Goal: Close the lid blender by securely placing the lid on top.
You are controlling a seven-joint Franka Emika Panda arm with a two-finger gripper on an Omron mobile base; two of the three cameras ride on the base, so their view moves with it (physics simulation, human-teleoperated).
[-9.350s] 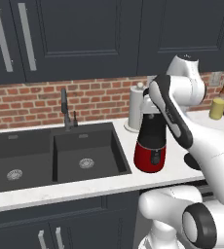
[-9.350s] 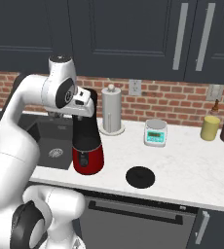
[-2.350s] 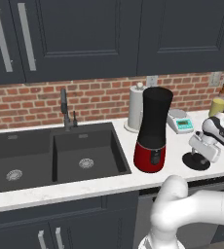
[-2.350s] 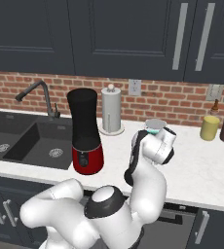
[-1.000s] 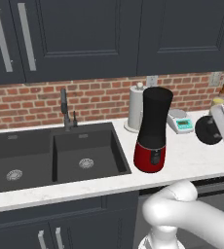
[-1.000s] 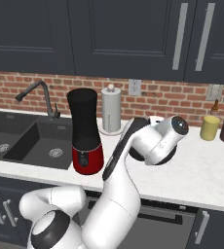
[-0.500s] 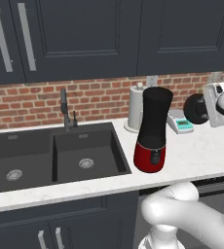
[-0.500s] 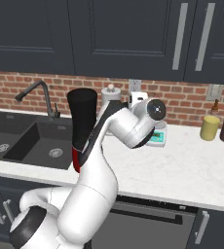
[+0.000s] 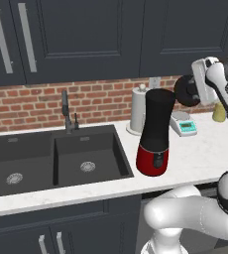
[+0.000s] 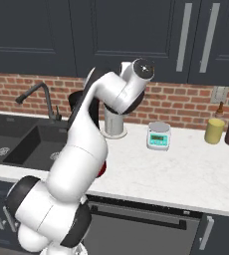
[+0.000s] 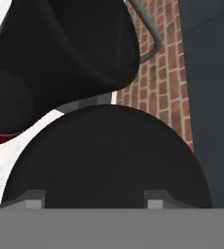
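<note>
Dark-cabinet kitchen, brick backsplash, pale tabletop (image 9: 205,154). The lid (image 9: 186,91) was down by the tabletop earlier; now it's up at jar-rim height, just right of the blender (image 9: 155,133), held on edge. The pincer (image 9: 198,89) is clamped on it. Looks like tilting flat and centering comes next.

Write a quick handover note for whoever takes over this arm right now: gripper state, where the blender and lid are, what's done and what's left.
Gripper: shut on the lid, held in the air on edge, to the right of the jar's top and a little above it.
Blender: upright on the counter right of the sink, jar top uncovered, paper towel roll behind it.
Done: lid picked up and raised to about rim height.
Left: carry it over the jar, turn it flat, lower it onto the rim, seat it, release.
</note>
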